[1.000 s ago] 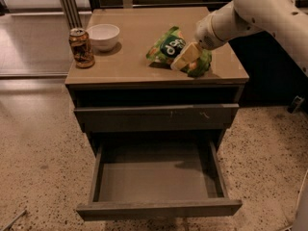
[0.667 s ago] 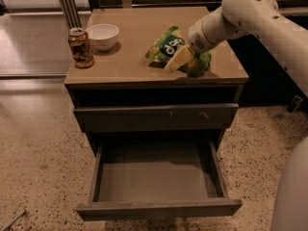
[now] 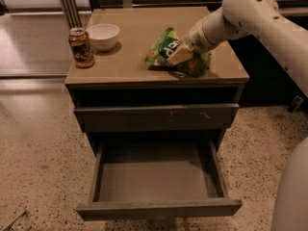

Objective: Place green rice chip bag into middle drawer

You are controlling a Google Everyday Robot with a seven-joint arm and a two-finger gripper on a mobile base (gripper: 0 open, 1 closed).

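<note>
Green rice chip bag [image 3: 163, 49] lies at the right of the tabletop [image 3: 134, 37], your gripper [image 3: 180, 55] against it; whether it grips, you cannot tell. Below, the middle drawer [image 3: 159, 209] stands open.

Speckled floor [image 3: 38, 148] (terrazzo, perhaps), dimly lit

White arm [image 3: 250, 13] slants down-left from right; pincer [image 3: 179, 56] at lower end.
</note>
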